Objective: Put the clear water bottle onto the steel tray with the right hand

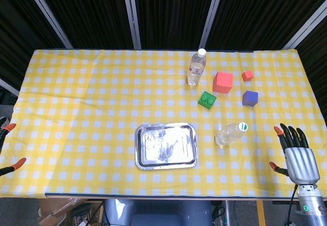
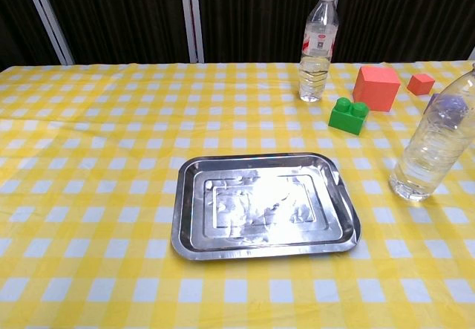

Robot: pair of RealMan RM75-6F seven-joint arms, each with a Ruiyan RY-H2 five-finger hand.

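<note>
Fingers fanning apart on the right hand (image 1: 296, 157), orange tips pointing away from the robot, gripping nothing. Sitting at the near right corner of the table, touching none of the objects.

Standing upright just to the left of that hand and a little further back: clear plastic water bottle with a green cap (image 1: 230, 134), unlabelled, resting on the yellow-and-white checked tablecloth (image 1: 76, 98), looming at the right edge of the chest view (image 2: 434, 147).

Lying flat to the left of that bottle, near but not touching: rectangular steel tray (image 1: 166, 145), carrying nothing, shining brightly in the chest view (image 2: 260, 203).

Clustering further back on the right side: green two-stud building brick (image 1: 207, 100) (image 2: 349, 115), large red foam cube (image 1: 223, 81) (image 2: 376, 86), small red cube (image 1: 248, 75) (image 2: 421, 84) and purple cube (image 1: 250, 98).

Standing upright behind them, toward the far edge: second clear bottle with a white cap and a label (image 1: 196, 69) (image 2: 317, 47).

Showing only as two orange fingertips at the head view's left border: left hand (image 1: 7, 129), too cropped for telling whether open or closed.
</note>
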